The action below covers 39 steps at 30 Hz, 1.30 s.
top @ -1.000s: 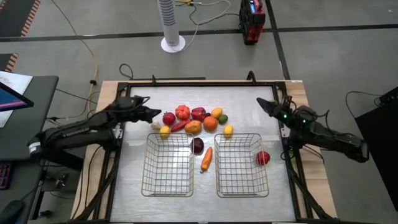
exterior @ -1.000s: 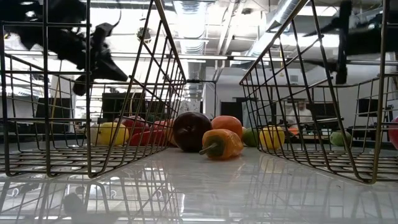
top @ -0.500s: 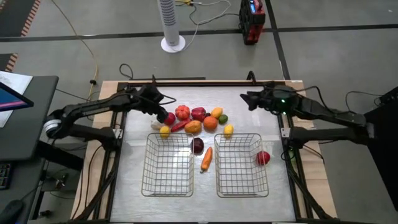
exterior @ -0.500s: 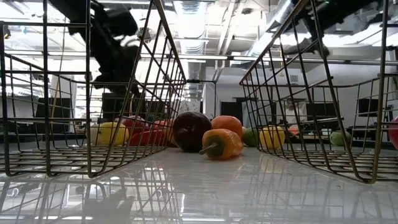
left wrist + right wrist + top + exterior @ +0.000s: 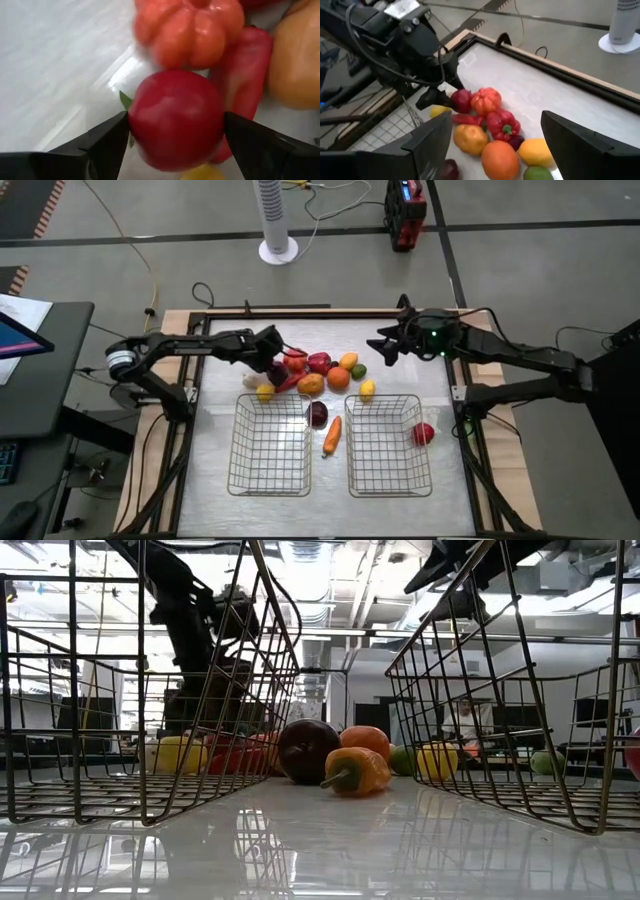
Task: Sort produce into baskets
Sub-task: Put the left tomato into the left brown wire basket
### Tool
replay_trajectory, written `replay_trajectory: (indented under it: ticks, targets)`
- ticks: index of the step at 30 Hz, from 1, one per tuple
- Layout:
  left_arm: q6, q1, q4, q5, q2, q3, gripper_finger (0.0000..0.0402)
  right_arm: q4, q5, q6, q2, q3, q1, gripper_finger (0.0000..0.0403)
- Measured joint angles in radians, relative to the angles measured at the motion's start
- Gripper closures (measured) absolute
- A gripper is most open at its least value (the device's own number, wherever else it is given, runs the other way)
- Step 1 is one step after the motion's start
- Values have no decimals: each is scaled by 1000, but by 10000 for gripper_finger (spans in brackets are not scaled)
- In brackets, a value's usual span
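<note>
Tabletop: red apple [image 5: 176,119] sits between left pincer [image 5: 175,145] fingers.

Left wrist view: ribbed orange-red tomato [image 5: 189,30] cut off by frame edge, yellow fruit [image 5: 202,173] barely peeks under round red apple [image 5: 176,117]. High view: dark left gripper [image 5: 275,367] covers that apple. Low view: mesh hides pile's left side.

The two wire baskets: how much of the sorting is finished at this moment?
Barely begun. One red round fruit sits at the right silver wire-mesh basket; the left wire-mesh basket looks empty. The left hand straddles a red apple-like fruit, fingers apart. The right hand hovers open. The produce pile, purple round and orange pepper remain.
</note>
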<state>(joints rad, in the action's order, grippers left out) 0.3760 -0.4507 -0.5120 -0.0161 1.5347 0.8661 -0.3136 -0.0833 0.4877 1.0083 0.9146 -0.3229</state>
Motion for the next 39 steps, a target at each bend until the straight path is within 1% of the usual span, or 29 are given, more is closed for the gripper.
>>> replay_trajectory:
  ticks: [2,6,12,15,19,22,25,27,29,34,39]
  targets:
    - [13,12,-20,20,14,-7,100,-1,6,-2,6,0,-1,71]
    - [18,31,9,56,14,-4,103,-9,7,-21,6,0,0,72]
    - [15,34,12,38,4,-5,129,-24,8,-25,6,0,0,72]
    - [3,33,12,29,-22,-5,143,-31,9,-25,6,0,0,72]
    - [-22,24,10,27,-77,-5,145,-30,9,-25,6,0,0,72]
    - [-54,12,10,-25,-142,-5,142,-31,9,-25,6,0,0,72]
    - [-123,10,13,-111,-235,-5,142,-30,8,-25,6,0,0,72]
    - [-197,22,13,-159,-307,-5,142,-30,8,-25,6,0,-5,72]
    - [-280,43,9,-181,-373,-5,142,-30,8,-25,6,0,-12,72]
    - [-529,126,-4,-189,-511,-5,142,-29,7,-25,6,0,-36,72]
    - [-687,225,6,-189,-595,-5,141,-29,7,-24,6,0,-46,72]
